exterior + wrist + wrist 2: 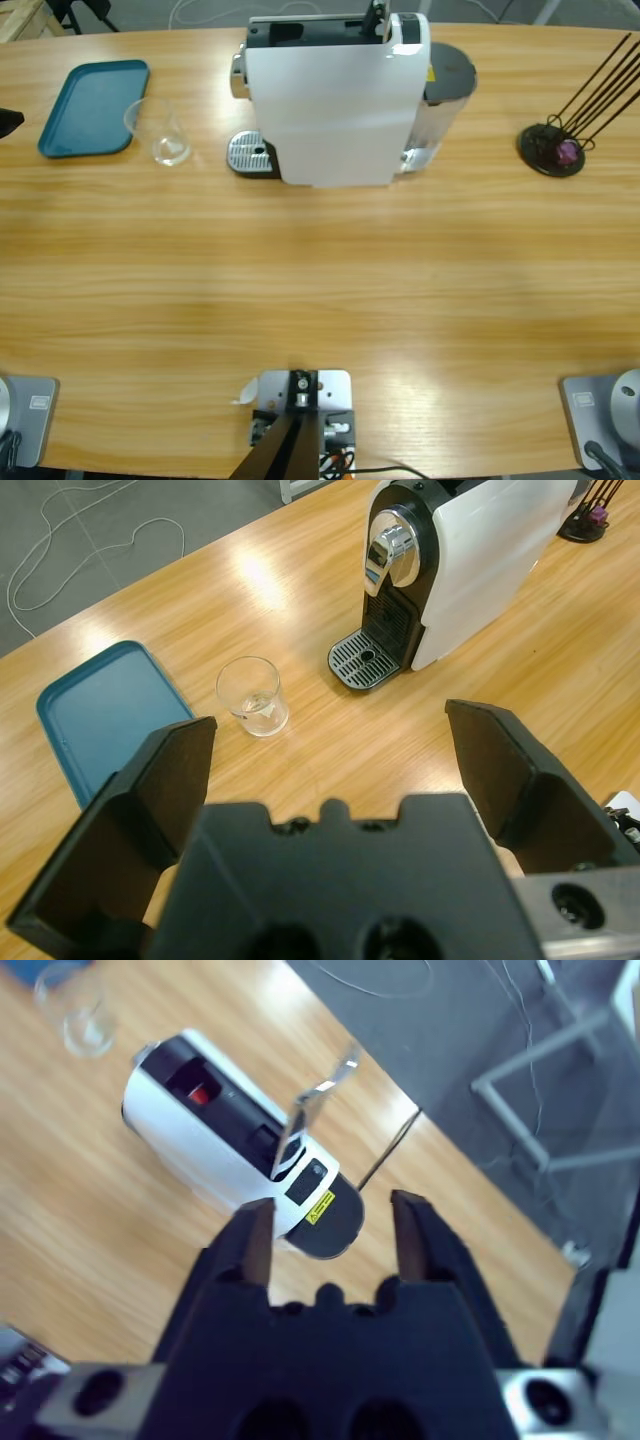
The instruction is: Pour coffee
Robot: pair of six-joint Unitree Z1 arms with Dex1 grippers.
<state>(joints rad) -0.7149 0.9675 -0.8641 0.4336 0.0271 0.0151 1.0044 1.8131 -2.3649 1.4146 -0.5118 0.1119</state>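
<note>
Here, both pincers parted — left pincer facing empty glass, right pincer facing coffee machine.

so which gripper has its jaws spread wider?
The left gripper: its jaws stand far apart facing the glass; the right gripper shows a narrower gap.

A small clear drinking glass stands upright on the long wooden bench. It looks empty; no brown coffee shows in it. It stands just beside the flat teal plastic tray, not on it, and its rim seems to cross the tray's edge in the view from above. A big white and black coffee machine stands near it on the other side. The machine's round silver drip grate sticks out toward the glass, but the glass is not under the shiny spout. The machine's silver lid lever is tipped up.
</note>
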